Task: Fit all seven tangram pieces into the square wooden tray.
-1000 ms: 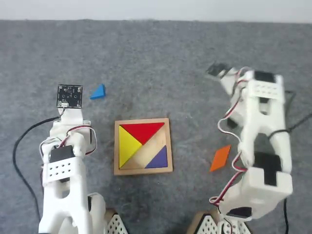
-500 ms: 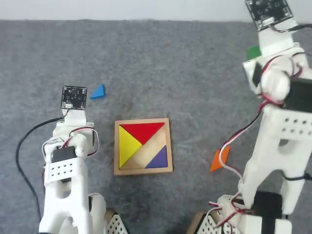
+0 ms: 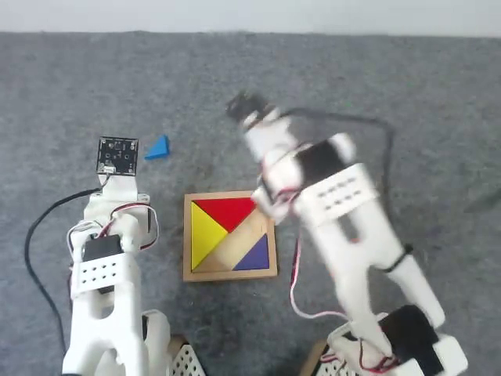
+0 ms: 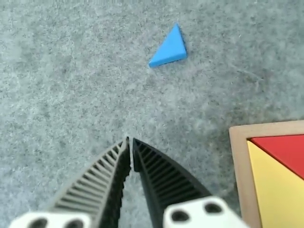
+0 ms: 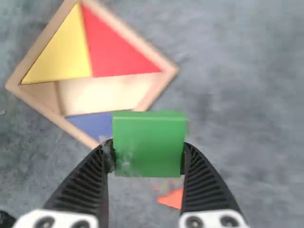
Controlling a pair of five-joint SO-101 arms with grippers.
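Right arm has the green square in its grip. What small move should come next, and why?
Probably carry the green square over the tray's bare strip and lower it. The right gripper clamps it near the tray's edge, and that strip is unfilled.

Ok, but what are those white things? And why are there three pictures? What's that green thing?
The white things are two small robots: a left arm and a right arm. Each ends in a two-fingered pincer called a gripper.

One picture looks down on the whole grey table. The other two come from little cameras on the arms' wrists, so you look along the fingers.

On the table is a square wooden tray. A red triangle, a yellow triangle and a purple triangle are already in it. A blue triangle lies loose near the left gripper, which is shut and empty. The right gripper holds a green square close to the tray. An orange piece lies on the table too.
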